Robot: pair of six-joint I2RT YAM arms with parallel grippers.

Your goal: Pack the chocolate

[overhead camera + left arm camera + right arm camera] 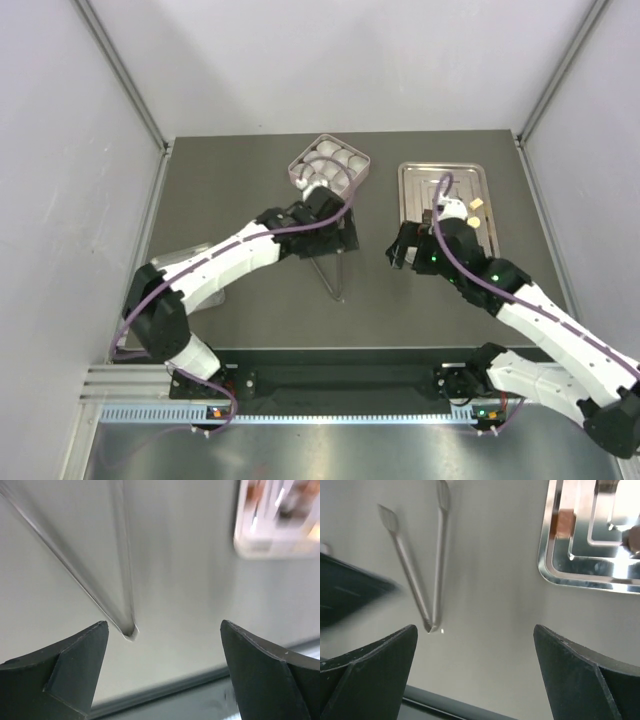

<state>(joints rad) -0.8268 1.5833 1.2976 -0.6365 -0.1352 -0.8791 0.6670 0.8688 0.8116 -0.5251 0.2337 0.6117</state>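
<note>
"Chocolate (476, 205), where?"
"You see tiny tan and brown pieces in the steel tray (420, 175) at the bench's (250, 170) right."
"Grippers?"
"Your left gripper (165, 665) and right gripper (475, 670) both have fingers wide apart."

The dark table (240, 180) carries a square box (366, 158), a steel tray (420, 190) and tongs (337, 290).

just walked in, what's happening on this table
It's a packing job, and nothing is in hand yet. The left gripper and the right gripper are both open, hovering near the metal tongs that lie on the table between them. A few chocolate pieces sit on the steel tray at the right. The box of white paper cups waits at the back.
</note>
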